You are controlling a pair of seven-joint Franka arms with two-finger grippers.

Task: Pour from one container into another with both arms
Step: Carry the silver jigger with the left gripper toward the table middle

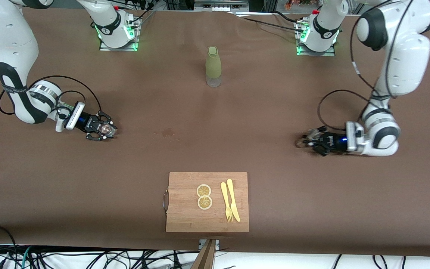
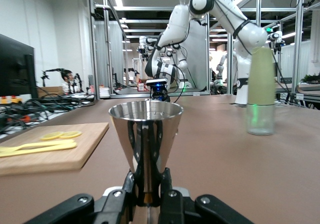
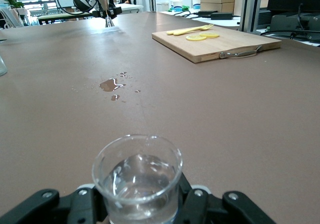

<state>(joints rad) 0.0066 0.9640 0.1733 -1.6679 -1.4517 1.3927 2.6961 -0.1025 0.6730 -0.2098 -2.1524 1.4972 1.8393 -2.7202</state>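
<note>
A shiny metal cone-shaped cup (image 2: pixel 145 129) is held above the brown table toward the left arm's end. My left gripper (image 2: pixel 146 176) is shut on its narrow stem, low over the table; in the front view the cup (image 1: pixel 301 141) sits at the tip of the left gripper (image 1: pixel 311 141). Toward the right arm's end, a small clear glass (image 3: pixel 137 176) holding some water stands upright on the table between the fingers of my right gripper (image 3: pixel 141 194), which press on its sides. In the front view the glass (image 1: pixel 107 129) sits inside the right gripper (image 1: pixel 104 130).
An olive-green bottle with a clear base (image 1: pixel 213 66) stands mid-table, close to the arms' bases. A wooden cutting board (image 1: pixel 185 216) with two lemon slices, a yellow fork and a yellow knife lies near the front edge. A small water spill (image 1: pixel 168 131) wets the table's middle.
</note>
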